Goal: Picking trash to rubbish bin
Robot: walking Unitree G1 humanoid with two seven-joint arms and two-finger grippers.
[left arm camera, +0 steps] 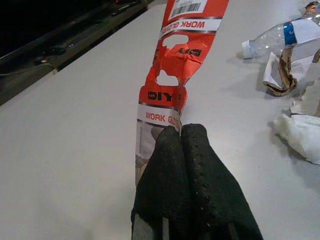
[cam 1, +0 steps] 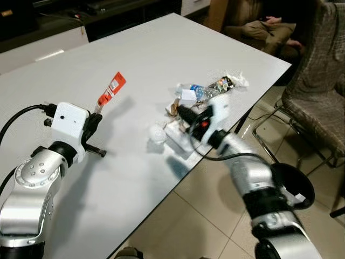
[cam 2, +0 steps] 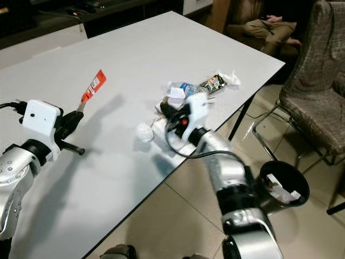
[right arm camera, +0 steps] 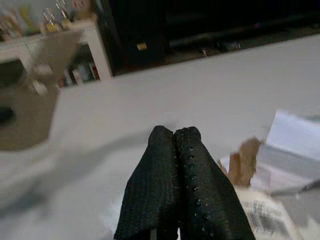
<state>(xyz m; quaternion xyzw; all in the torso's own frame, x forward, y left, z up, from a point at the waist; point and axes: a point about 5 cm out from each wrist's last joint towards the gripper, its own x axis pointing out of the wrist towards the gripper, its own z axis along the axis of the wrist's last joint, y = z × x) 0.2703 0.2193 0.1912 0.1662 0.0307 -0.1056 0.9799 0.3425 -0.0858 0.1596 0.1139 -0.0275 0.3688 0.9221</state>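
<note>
The left claw is pinched tight on the lower end of a red and white work-glove packaging card, holding it upright above the white counter. The card is thin, torn and holed through its middle, so it could rip or slide out of the grip on the way to the bin; the hold is only at the very tip. The right claw has its fingers pressed together with nothing between them, hovering at the trash pile near the counter's edge. A careless sweep there could push pieces off onto the tiled floor. The black rubbish bin stands on that floor beside the right arm, round and open-topped, with white scraps already inside. Further out in the pile lie a crumpled white tissue, soft and light, a torn brown cardboard strip, and a clear crinkled plastic bottle with a blue label. Beyond, a checked fabric chair and a seated person.
</note>
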